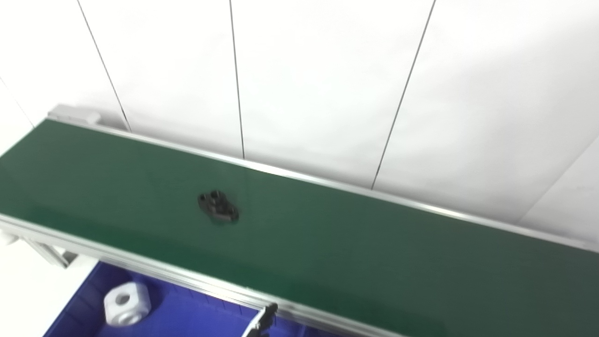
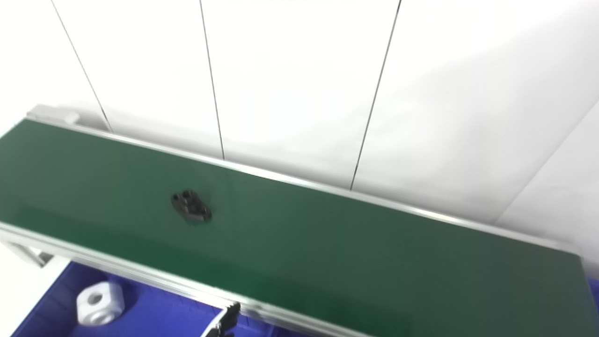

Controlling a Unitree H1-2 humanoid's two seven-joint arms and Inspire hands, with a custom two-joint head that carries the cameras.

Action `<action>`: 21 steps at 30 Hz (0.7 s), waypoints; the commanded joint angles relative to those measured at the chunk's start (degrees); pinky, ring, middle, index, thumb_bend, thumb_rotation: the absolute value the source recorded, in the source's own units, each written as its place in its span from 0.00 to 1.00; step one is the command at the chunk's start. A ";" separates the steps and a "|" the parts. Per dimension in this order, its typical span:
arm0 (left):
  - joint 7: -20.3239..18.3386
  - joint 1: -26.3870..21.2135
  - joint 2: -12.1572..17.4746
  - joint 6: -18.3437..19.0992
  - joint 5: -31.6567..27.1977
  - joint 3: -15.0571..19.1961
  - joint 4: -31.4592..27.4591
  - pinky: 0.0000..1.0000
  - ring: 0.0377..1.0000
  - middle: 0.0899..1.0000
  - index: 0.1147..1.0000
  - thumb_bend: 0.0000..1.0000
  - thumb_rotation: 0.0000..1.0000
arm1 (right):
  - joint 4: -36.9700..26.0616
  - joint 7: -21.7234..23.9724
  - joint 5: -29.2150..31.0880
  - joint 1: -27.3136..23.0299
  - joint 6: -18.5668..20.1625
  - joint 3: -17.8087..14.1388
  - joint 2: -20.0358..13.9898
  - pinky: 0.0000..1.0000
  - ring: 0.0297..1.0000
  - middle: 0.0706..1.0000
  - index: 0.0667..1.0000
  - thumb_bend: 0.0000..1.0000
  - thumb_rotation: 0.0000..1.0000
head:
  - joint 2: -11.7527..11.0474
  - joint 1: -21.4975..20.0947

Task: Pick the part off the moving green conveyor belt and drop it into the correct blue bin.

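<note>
While only a fingertip of one hand shows in either eye view, so that the hands' state cannot be told, the white panelled wall (image 1: 318, 75) fills the upper half of the scene, split by thin dark seams. Below it the green conveyor belt (image 1: 355, 243) runs as a slant across both views, from the upper left to the lower right, edged by a silver metal rail (image 1: 154, 269) on its near side and another on its far side. Under the near rail, at the bottom left, lies a blue bin (image 1: 182, 318), only partly in view, with a thin white and black gripper finger showing at its right. Inside that bin, close to its left end, rests a white block (image 1: 126, 304) with a round hole through its top. On the belt, left of the middle and about midway across its width, lies the black part (image 1: 218, 206), a small flat piece, somewhat blurred, well apart from the bin and its rail.
</note>
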 commanded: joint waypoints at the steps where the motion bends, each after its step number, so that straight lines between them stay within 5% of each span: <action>1: 1.81 -0.36 -7.61 -3.02 1.30 -5.31 1.77 0.89 0.91 0.92 0.88 0.54 0.90 | 0.08 1.64 0.69 0.09 -3.84 -0.06 0.21 1.00 1.00 1.00 1.00 0.73 1.00 | -0.09 0.08; 7: 1.43 -0.51 -7.23 -1.23 1.53 -5.48 1.20 0.88 0.91 0.91 0.88 0.58 0.91 | 3.26 3.73 2.04 -1.02 -8.46 -0.56 -0.28 1.00 1.00 1.00 1.00 0.73 1.00 | -0.84 -0.73; 10: 2.25 -1.23 -7.43 -3.68 1.41 -5.14 3.21 0.86 0.89 0.90 0.87 0.56 0.90 | 4.03 4.03 1.48 -1.43 -9.14 -0.97 -0.02 1.00 1.00 1.00 1.00 0.73 1.00 | -1.17 -0.94; 21: 2.08 -1.34 -6.96 -2.53 1.26 -5.47 2.30 0.87 0.90 0.91 0.87 0.59 0.91 | -1.41 5.41 -2.40 -2.41 -5.46 -1.75 -1.38 0.97 0.97 1.00 1.00 0.68 0.95 | 0.52 -1.31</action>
